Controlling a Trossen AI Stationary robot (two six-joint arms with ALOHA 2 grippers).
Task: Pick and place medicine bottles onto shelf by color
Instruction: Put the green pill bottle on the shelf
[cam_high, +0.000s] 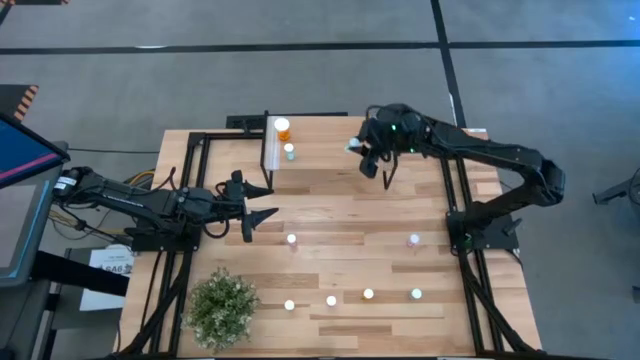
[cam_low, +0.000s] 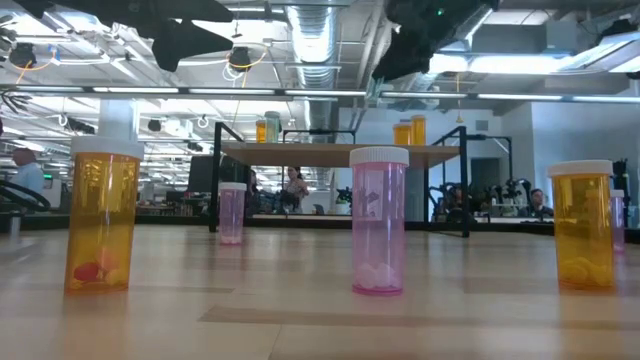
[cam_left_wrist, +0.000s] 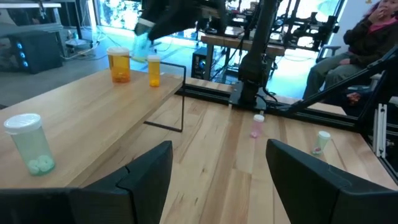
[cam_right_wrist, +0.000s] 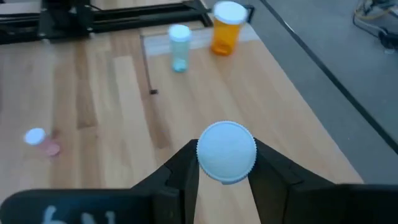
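The shelf stands at the table's far side with a white end panel. An orange bottle and a teal bottle stand on its left end. Two more orange bottles stand farther along it. My right gripper is above the shelf's middle, shut on a white-capped teal bottle. My left gripper is open and empty, high over the table near the shelf's left end. Several small bottles stand on the table's near half. My right gripper pinches the teal bottle just under its white cap, with one finger on each side. The fingers come from above. The bottle is lifted clear above the shelf top. Its body is hidden below the cap in the right wrist view.
A leafy potted plant stands at the table's near left corner. Pink bottles stand mid-table. Black frame rails run along the table's left and right sides. A seated person shows beyond the table.
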